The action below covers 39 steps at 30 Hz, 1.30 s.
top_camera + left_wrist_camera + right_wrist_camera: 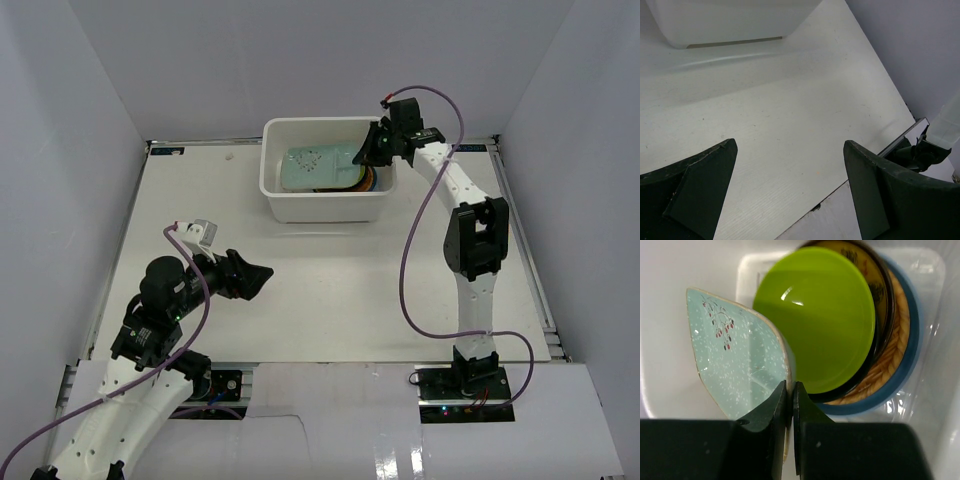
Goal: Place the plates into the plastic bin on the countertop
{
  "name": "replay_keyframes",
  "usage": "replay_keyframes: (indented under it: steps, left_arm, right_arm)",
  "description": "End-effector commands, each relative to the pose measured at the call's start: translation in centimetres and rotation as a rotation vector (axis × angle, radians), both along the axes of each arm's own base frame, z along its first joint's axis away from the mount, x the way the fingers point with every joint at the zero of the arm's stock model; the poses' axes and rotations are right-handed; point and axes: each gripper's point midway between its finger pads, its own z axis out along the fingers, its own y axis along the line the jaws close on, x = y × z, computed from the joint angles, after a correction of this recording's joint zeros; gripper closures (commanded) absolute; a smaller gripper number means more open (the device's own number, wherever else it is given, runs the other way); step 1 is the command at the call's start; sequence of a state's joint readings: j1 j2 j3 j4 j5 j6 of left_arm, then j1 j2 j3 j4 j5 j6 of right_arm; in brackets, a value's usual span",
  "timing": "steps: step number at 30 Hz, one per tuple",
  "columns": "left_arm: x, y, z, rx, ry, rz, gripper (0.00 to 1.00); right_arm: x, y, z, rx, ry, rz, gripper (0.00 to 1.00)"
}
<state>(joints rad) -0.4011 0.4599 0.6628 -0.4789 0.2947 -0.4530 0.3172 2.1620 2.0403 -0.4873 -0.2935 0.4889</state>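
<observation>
The white plastic bin (290, 200) stands at the back middle of the countertop (330, 290). My right gripper (372, 150) reaches over its right rim and is shut on the rim of the pale green oblong plate (735, 367), held tilted inside the bin; the plate also shows from above (318, 165). Under it lies a stack: lime green plate (820, 320), a dark plate with gold centre (875, 275), the woven tan plate (890, 362), the light blue plate (912, 350). My left gripper (255, 278) is open and empty over bare countertop, near left.
Pale grey panels wall the countertop on the left, back and right. The bin's near wall (725, 25) shows at the top of the left wrist view. The right arm's purple cable (408, 270) loops over the right half of the countertop.
</observation>
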Motion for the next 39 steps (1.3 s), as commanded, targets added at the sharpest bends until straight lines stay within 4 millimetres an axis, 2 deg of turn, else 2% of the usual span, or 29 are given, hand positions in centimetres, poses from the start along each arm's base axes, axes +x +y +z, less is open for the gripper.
replay_keyframes:
  steps: [1,3,4,6,10,11,13,14,15,18,19,20,21,22,24,25,27,28,29,30,31,32,33,34,35,36,37,38,39]
  left_arm:
    - [0.2,0.4,0.0,0.002,0.000,0.024,0.02]
    - [0.2,0.4,0.0,0.001,0.001,0.023,0.02]
    - [0.2,0.3,0.0,0.002,0.002,0.021,0.02]
    - [0.2,0.3,-0.1,0.003,0.008,0.021,0.02]
    - [0.4,0.4,-0.2,0.007,0.012,0.029,0.02]
    - [0.4,0.4,-0.3,0.010,0.016,0.033,0.02]
    - [0.5,0.5,-0.5,0.012,0.024,0.040,0.02]
    - [0.6,0.6,-0.5,0.012,0.026,0.046,0.02]
    - [0.7,0.6,-0.5,0.015,0.030,0.049,0.02]
    - [0.9,0.7,-0.8,0.023,0.041,0.061,0.02]
    - [1.0,0.7,-0.9,0.026,0.047,0.063,0.02]
    - [1.1,0.8,-0.9,0.029,0.046,0.068,0.02]
    - [1.1,0.9,-0.8,0.031,0.044,0.072,0.02]
    - [1.2,0.9,-0.6,0.029,0.040,0.077,0.02]
    - [1.3,1.0,-0.6,0.032,0.038,0.086,0.02]
    - [1.4,1.1,-0.2,0.031,0.031,0.088,0.02]
    - [1.5,1.1,0.4,0.022,0.032,0.097,0.02]
    - [1.6,1.0,1.6,0.006,0.015,0.099,0.02]
    - [1.7,0.9,2.2,-0.010,0.018,0.102,0.02]
    - [1.8,1.0,2.9,-0.022,0.013,0.112,0.02]
    - [1.8,1.0,5.1,-0.045,-0.022,0.116,0.02]
    - [1.9,0.9,6.1,-0.060,-0.028,0.116,0.02]
    - [1.8,1.0,7.2,-0.073,-0.046,0.119,0.02]
    - [1.5,1.1,9.9,-0.103,-0.096,0.117,0.02]
    - [1.2,1.1,11.3,-0.118,-0.120,0.115,0.02]
    - [0.9,1.2,12.6,-0.134,-0.146,0.112,0.02]
    - [0.5,1.4,14.0,-0.145,-0.175,0.110,0.02]
    - [-0.3,1.7,16.5,-0.171,-0.229,0.111,0.02]
    - [-0.9,2.1,17.6,-0.182,-0.259,0.112,0.02]
  right_arm:
    - [-0.4,2.0,5.8,0.060,-0.132,0.065,0.92]
    - [-0.3,1.6,5.4,0.049,-0.148,0.036,0.92]
    - [-0.6,1.3,3.8,0.035,-0.122,0.027,0.92]
    - [-0.5,1.0,3.4,0.025,-0.121,0.008,0.92]
    - [-0.6,0.5,1.3,-0.039,-0.095,-0.011,0.80]
    - [-0.6,0.2,0.9,-0.058,-0.092,-0.014,0.72]
    - [-0.7,-0.1,0.4,-0.078,-0.090,-0.024,0.61]
    - [-0.8,-0.3,0.1,-0.086,-0.086,-0.031,0.49]
    - [-0.7,-0.3,0.3,-0.084,-0.096,-0.034,0.43]
    - [-1.0,0.2,2.2,-0.057,-0.141,-0.021,0.23]
    - [-1.1,0.4,3.9,-0.043,-0.179,-0.020,0.18]
    - [-1.2,0.6,4.8,-0.037,-0.199,-0.017,0.03]
    - [-1.3,0.7,5.9,-0.033,-0.225,-0.017,0.07]
    - [-1.8,0.8,7.8,-0.027,-0.267,-0.010,0.10]
    - [-2.3,0.7,10.2,-0.022,-0.316,-0.011,0.10]
    - [-3.1,0.5,12.4,-0.020,-0.365,-0.010,0.10]
    - [-4.1,0.2,14.5,-0.016,-0.407,-0.012,0.10]
    - [-5.5,-0.2,17.1,-0.004,-0.459,-0.011,0.10]
    - [-6.1,-0.4,18.2,0.003,-0.483,-0.015,0.10]
    - [-7.2,-0.5,18.2,0.001,-0.486,-0.007,0.10]
    - [-9.3,-1.2,21.2,0.019,-0.551,-0.013,0.10]
    - [-12.1,-2.0,24.9,0.059,-0.639,-0.013,0.10]
    - [-12.0,-1.5,23.4,0.053,-0.619,-0.002,0.10]
    - [-15.1,-2.4,23.8,0.074,-0.646,0.007,0.10]
    - [-16.8,-2.6,24.1,0.094,-0.672,0.015,0.10]
    - [-18.8,-2.6,25.4,0.137,-0.738,0.028,0.10]
    - [-22.3,-4.0,24.8,0.166,-0.764,0.032,0.10]
    - [-24.0,-4.6,24.7,0.201,-0.778,0.030,0.10]
    - [-28.0,-6.4,27.1,0.262,-0.877,0.027,0.10]
